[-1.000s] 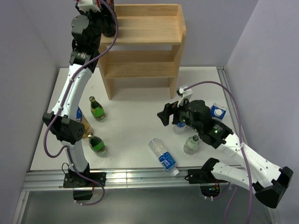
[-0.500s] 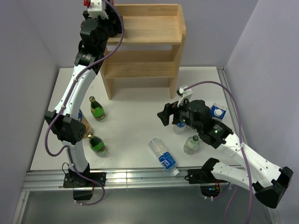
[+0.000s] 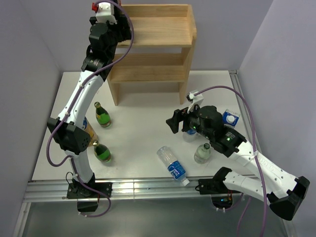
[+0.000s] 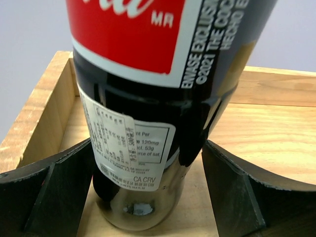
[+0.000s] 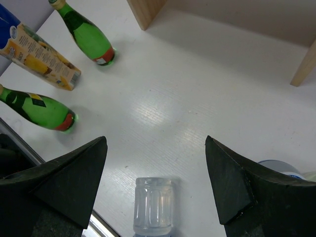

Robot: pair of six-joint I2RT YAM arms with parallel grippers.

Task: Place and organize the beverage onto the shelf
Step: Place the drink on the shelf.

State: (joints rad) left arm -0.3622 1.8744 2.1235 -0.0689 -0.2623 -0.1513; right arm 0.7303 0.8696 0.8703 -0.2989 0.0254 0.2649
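Pale wood fills the far side of the overhead view: the shelf (image 3: pixel 163 29) stands at the far edge of the tabletop (image 3: pixel 143 98). My left claw (image 3: pixel 122 30) is up at the left end of its top board, while my right claw (image 3: pixel 174 124) hangs low over the right half of the tabletop. Two green bottles (image 3: pixel 102 114) stand on the left beside my left arm, and a water bottle (image 3: pixel 172 165) lies on its side near the front edge. From my left wrist, the cola bottle (image 4: pixel 148 98) stands upright on the top board, inside the raised rim and close to its left corner. My fingers (image 4: pixel 49 197) sit apart on either side of it and look to be just clear of it rather than pressing. I judge this to be the release of that bottle. The next move calls for a straight pull back without brushing it, since it looks tall enough to tip. From my right wrist, that claw is spread wide with nothing between the fingers, only bare tabletop below and a clear bottle (image 5: pixel 153 205) at the lower edge. A juice carton (image 5: pixel 42 54) lies off to the left. Several drinks are not yet shelved, so another pick should come after.
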